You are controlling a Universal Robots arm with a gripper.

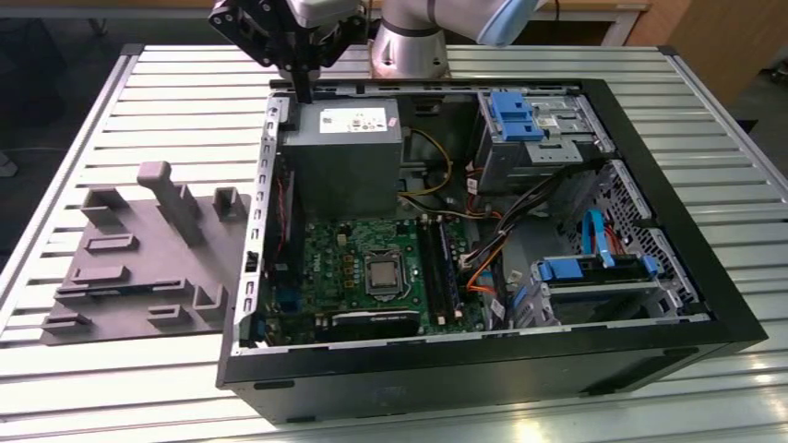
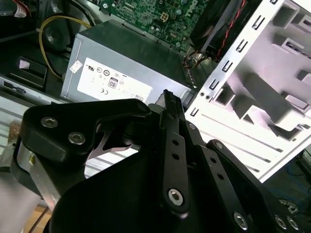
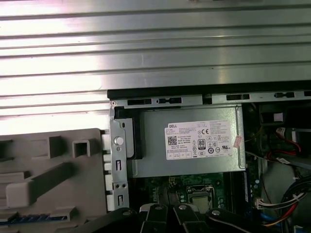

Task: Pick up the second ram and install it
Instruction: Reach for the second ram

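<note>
Toward the surface [image 1: 161, 83] edge at the exterior view's left sits the grey fixture [image 1: 136, 268]. In it is the second ram [image 3: 29, 218], a thin dark strip with bluish dashes. Inside the case [image 1: 493, 369], the power supply [image 1: 339, 148] carries a white label [image 3: 201, 140] with small black print and marks. Over the case's far corner hangs the pincer [image 1: 304, 97], tips pressed together.

This looks like a robotics lab or assembly workshop. A slatted aluminium worktop [image 1: 136, 101] carries an opened computer case [image 1: 493, 378], its motherboard [image 1: 332, 258] and cabling bared. Beside the case lies a grey moulded fixture [image 1: 136, 268]. A robot arm [image 1: 412, 41] stands mounted at the worktop's far edge.
</note>
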